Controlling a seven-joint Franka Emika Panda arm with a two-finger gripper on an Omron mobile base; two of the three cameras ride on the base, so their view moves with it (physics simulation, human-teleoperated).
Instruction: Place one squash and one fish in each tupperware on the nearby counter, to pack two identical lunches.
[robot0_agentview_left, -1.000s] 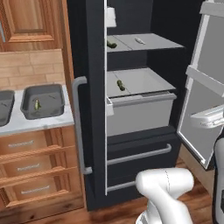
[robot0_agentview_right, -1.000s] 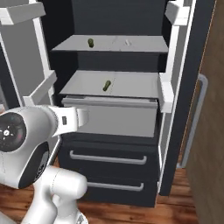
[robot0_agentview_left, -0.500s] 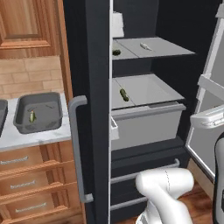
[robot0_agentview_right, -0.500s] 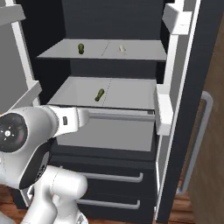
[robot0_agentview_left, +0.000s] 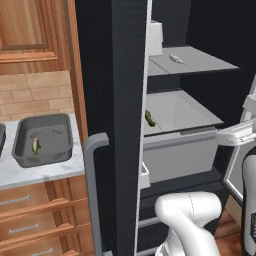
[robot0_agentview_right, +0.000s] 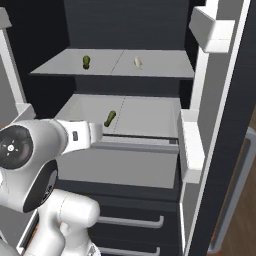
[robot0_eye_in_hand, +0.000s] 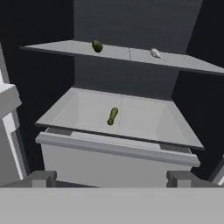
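Observation:
One dark green squash (robot0_eye_in_hand: 113, 116) lies on the lower shelf above the grey fridge drawer (robot0_eye_in_hand: 87, 144), also seen as the squash (robot0_agentview_right: 110, 118) and the squash (robot0_agentview_left: 149, 118). A second squash (robot0_eye_in_hand: 97, 46) rests on the shelf above, left of a pale fish (robot0_eye_in_hand: 155, 53); the same pair shows as squash (robot0_agentview_right: 86, 61) and fish (robot0_agentview_right: 138, 62). On the counter a dark grey tupperware (robot0_agentview_left: 55, 125) holds a small greenish-yellow fish (robot0_agentview_left: 36, 145); another tupperware (robot0_agentview_left: 1, 135) is cut by the left edge. My gripper (robot0_eye_in_hand: 113, 178) faces the drawer from in front, open with nothing between its fingers.
The fridge's left door (robot0_agentview_left: 125, 125), with its grey handle (robot0_agentview_left: 95, 150), stands edge-on between counter and shelves. The right door carries white bins (robot0_agentview_right: 192, 145). Wooden drawers (robot0_agentview_left: 30, 220) sit under the marble counter. Two dark freezer drawers (robot0_agentview_right: 130, 220) lie below.
Both base views have shifted and the fridge looks larger: the base has driven closer to it. The squash, fish and tupperware lie where they were. The gripper stays open.

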